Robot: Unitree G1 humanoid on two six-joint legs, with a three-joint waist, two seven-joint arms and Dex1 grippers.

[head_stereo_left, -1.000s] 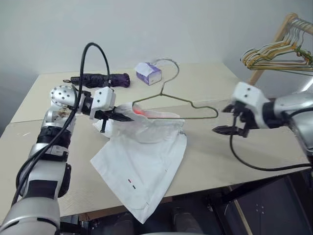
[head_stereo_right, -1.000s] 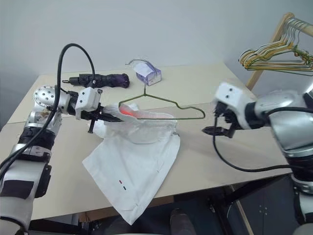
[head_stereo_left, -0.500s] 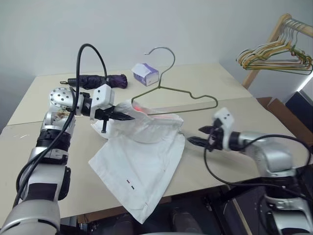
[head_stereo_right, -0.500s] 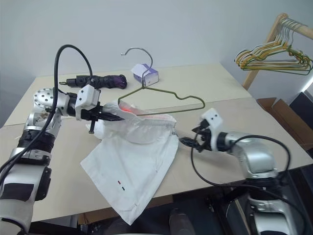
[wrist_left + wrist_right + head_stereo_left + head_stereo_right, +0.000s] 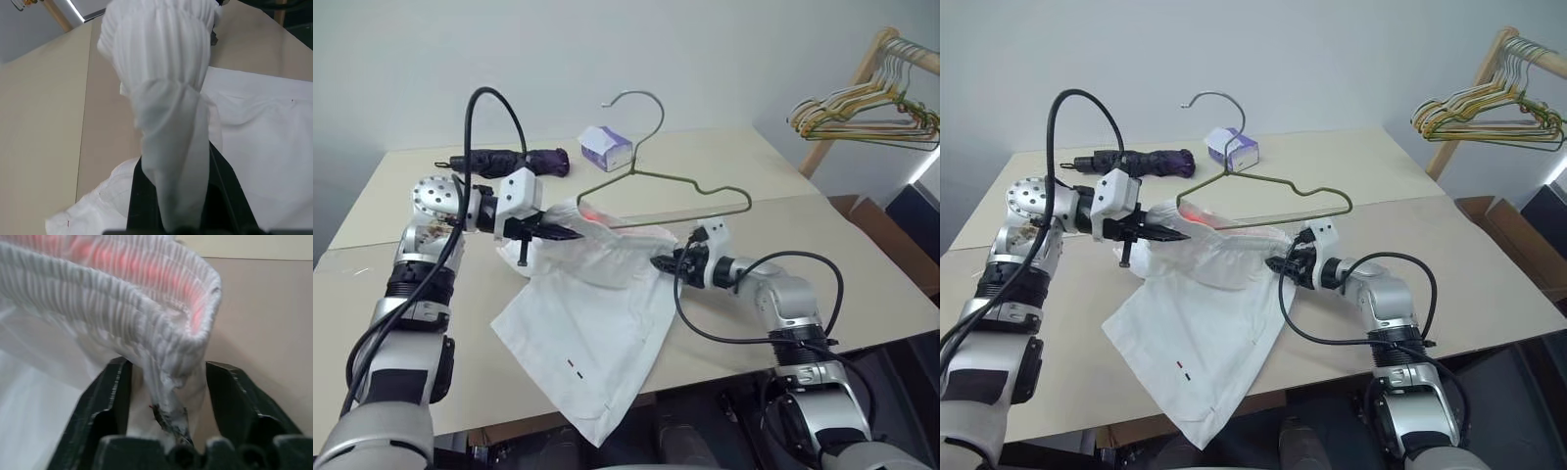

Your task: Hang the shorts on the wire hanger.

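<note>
Shorts (image 5: 597, 294) — waistband pinched in left gripper (image 5: 570, 235), right gripper (image 5: 662, 262) half-spread around its other end.

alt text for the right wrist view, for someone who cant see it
The white shorts' gathered elastic waistband, glowing pinkish inside, sits between the right gripper's two black fingers, which stand apart on either side of the fabric's corner. Beige table lies behind.

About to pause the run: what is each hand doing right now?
Left hand: closed on the shorts at the waistband.
Right hand: open, fingers either side of the waistband's other end.
</note>
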